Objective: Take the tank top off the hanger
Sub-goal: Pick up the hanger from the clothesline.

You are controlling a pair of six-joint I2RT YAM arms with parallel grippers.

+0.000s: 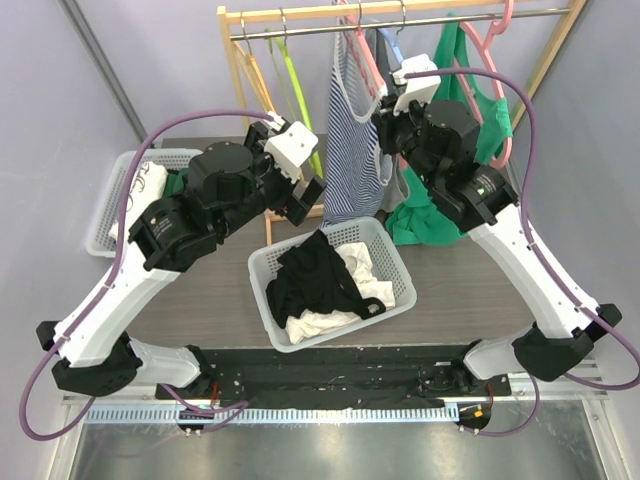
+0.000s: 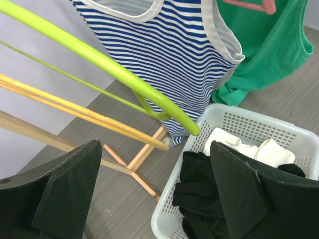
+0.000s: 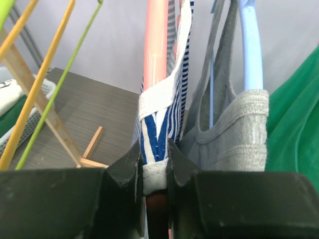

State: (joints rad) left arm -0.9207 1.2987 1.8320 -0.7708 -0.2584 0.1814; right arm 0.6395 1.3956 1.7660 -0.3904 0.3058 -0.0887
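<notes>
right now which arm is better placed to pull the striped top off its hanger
Right. The right end effector is shut on the top at its strap, against the pink hanger. The left end effector hangs open, apart from the top, near the basket.

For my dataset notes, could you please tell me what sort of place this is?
Probably a lab bench staged as a laundry corner: a wooden garment rack holding a striped tank top on a hanger, a white basket of clothes, and plain grey walls.
</notes>
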